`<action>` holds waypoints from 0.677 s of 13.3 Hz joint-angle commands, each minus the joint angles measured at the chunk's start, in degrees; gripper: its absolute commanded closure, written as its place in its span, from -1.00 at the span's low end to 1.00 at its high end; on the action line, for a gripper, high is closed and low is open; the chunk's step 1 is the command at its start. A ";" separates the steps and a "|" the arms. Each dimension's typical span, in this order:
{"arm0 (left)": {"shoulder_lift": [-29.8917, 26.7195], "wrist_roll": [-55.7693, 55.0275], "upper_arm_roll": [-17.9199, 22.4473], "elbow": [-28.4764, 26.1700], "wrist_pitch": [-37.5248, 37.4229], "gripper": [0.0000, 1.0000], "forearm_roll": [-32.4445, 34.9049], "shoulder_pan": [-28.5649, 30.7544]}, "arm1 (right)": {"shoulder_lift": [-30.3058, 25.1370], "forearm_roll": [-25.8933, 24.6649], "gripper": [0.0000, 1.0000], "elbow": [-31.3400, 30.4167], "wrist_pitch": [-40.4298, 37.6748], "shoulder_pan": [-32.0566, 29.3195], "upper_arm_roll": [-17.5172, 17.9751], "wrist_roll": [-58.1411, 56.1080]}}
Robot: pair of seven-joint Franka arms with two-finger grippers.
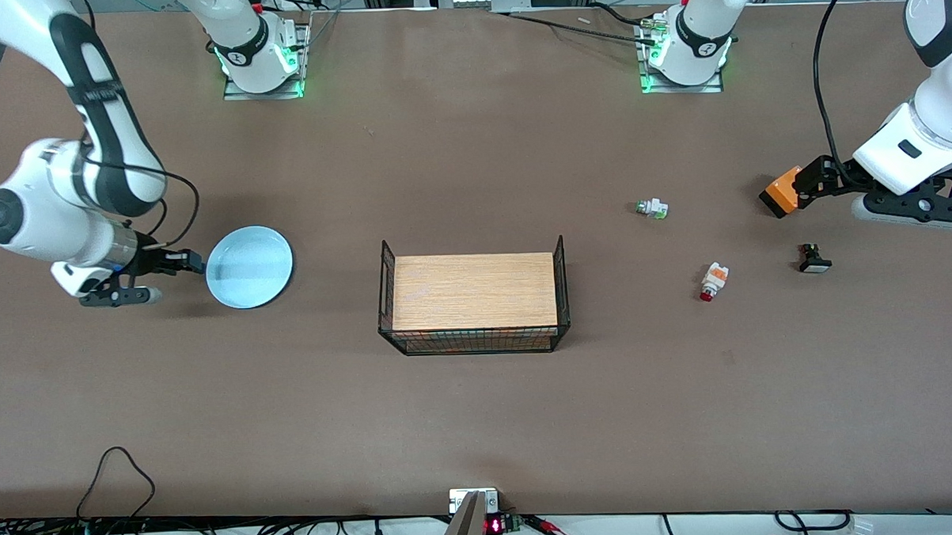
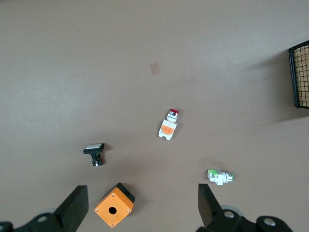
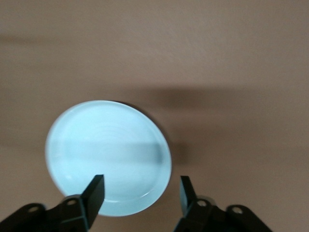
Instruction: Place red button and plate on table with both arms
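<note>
On the brown surface (image 1: 481, 426), the red button (image 1: 712, 281) lies near the wide-open left gripper (image 2: 140, 208), while the open right gripper (image 3: 140, 195) hovers beside the plate's (image 1: 249, 267) rim.

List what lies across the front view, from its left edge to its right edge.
right gripper → plate → wire rack → green-tipped piece → red button → orange box → black button → left gripper

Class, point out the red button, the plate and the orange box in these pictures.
red button (image 1: 712, 281), front view, on its white and orange body.
plate (image 1: 249, 267), front view, on its shallow light-blue middle.
orange box (image 2: 114, 208), left wrist view, on its top face.
</note>
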 commanded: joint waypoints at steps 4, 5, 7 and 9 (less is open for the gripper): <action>-0.07 1.57 0.41 0.78 -0.47 -1.00 -1.16 -0.29 | -2.22 -0.38 -1.00 17.76 -19.29 5.65 0.13 10.36; -0.07 1.57 0.41 0.78 -0.47 -1.00 -1.16 -0.29 | -2.22 -0.64 -1.00 21.36 -22.71 5.74 0.04 10.63; -0.07 1.66 0.41 0.78 -0.47 -1.00 -1.16 -0.29 | -3.45 -2.65 -1.00 26.30 -27.83 5.74 -0.48 10.37; -0.07 1.83 0.41 0.69 -0.47 -1.00 -1.16 -0.29 | -5.64 -5.47 -1.00 28.16 -29.16 5.83 -2.23 9.58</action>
